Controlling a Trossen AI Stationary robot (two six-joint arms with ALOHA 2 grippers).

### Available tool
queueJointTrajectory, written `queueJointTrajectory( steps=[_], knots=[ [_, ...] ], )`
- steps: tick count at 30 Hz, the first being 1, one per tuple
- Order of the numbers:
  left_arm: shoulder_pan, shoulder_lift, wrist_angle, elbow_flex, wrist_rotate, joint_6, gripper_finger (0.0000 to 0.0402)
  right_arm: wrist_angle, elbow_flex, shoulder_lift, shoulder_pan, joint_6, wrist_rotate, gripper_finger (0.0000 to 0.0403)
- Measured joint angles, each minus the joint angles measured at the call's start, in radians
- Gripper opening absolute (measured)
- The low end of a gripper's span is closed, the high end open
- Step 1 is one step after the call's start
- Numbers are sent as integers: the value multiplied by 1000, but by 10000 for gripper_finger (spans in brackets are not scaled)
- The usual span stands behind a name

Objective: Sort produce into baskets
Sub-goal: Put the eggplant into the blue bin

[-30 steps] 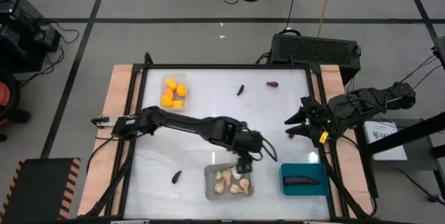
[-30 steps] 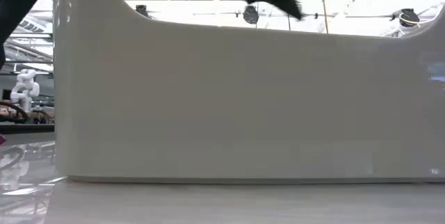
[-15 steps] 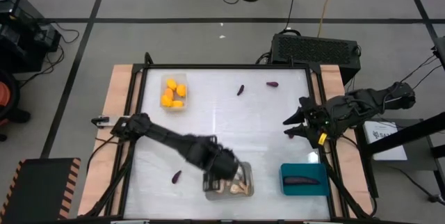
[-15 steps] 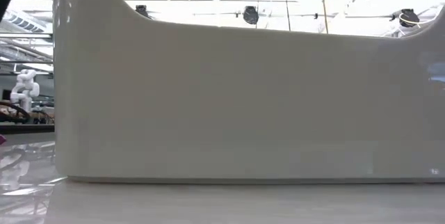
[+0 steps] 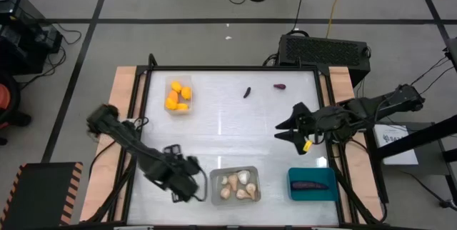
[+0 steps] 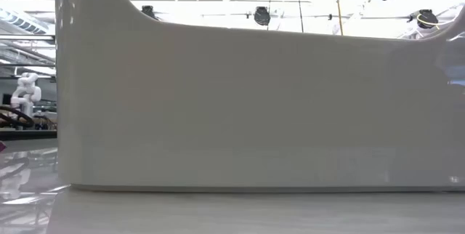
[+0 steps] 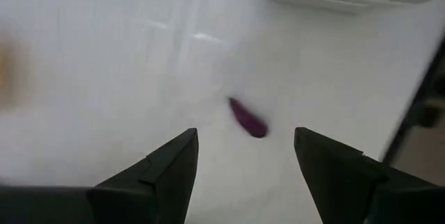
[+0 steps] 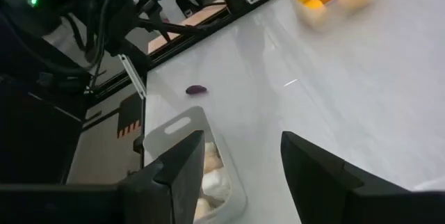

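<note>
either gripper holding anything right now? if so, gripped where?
Nothing held. Left gripper is open above a loose eggplant on the table; right gripper is open and empty over the table's right side.

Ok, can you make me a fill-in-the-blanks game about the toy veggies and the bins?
1. The orange-yellow pieces lie in the ____ bin.
2. The teal bin holds one ____.
3. The left gripper is ____, pointing at an eggplant on the table.
4. The garlic bulbs lie in the ____ bin.

Missing words: clear; eggplant; open; grey
</note>
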State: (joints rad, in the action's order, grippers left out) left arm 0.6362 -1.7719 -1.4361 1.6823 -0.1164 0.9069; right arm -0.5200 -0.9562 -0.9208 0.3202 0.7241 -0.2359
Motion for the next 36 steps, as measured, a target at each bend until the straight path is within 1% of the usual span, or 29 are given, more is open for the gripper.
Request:
queueJointTrajectory(
  steps=[3,5,7,10,12,15,19,21,25,28,31,36],
  knots=[
    [39,120,206,-212,21,126,244,33,0,-46,0,32,2,183],
    [58,172,345,-338,41,205,244,46,0,-72,0,59,6,183],
    [72,204,450,-440,41,290,244,46,0,-94,0,88,6,183],
    [87,202,524,-547,41,395,244,47,0,-119,0,121,8,183],
    [93,199,575,-596,43,437,244,48,0,-132,0,133,11,183],
    [93,193,642,-647,37,471,244,55,0,-147,0,137,31,183],
    [91,192,692,-699,-34,536,244,62,0,-161,0,140,33,183],
    [91,192,708,-719,-52,554,244,62,0,-164,0,138,33,183],
    [92,191,789,-765,-49,585,244,62,0,-165,0,119,33,183],
    [100,175,825,-774,-48,602,244,61,0,-165,0,96,33,183],
    [101,144,840,-774,-20,605,241,61,0,-164,0,78,33,183],
    [106,89,865,-773,12,597,211,56,0,-164,0,42,33,183]
  ],
)
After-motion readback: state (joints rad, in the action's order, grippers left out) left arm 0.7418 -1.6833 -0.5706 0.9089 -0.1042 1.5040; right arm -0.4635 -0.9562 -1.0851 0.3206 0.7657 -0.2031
